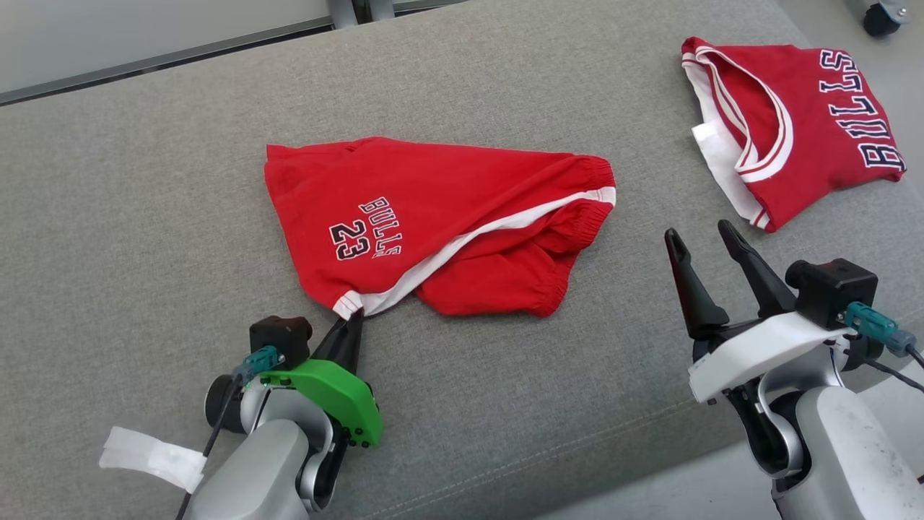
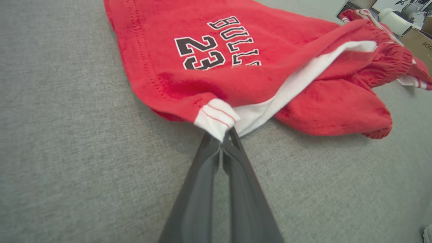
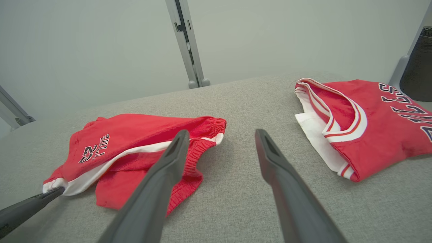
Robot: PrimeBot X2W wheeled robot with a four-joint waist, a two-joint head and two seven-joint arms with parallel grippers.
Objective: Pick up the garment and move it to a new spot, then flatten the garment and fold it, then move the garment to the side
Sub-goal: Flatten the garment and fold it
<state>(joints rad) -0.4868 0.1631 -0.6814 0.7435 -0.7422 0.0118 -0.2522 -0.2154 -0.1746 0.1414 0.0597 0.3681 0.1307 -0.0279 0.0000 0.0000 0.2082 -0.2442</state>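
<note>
Red shorts [image 1: 433,217] printed "BULLS 23", with a white side stripe, lie crumpled in the middle of the grey cushion [image 1: 144,180]. My left gripper [image 1: 351,315] is shut on the white-trimmed hem corner nearest me; the left wrist view shows the shorts [image 2: 270,67] with that corner pinched in the gripper [image 2: 224,137]. My right gripper [image 1: 702,240] stands open above the cushion, to the right of the shorts and apart from them. In the right wrist view the shorts [image 3: 135,152] lie left of that gripper [image 3: 221,133].
A folded red "BULLS" jersey [image 1: 801,123] lies at the far right of the cushion, also in the right wrist view [image 3: 368,125]. The cushion's front edge [image 1: 577,462] runs near my arms. A castor wheel [image 1: 881,18] stands beyond the far right corner.
</note>
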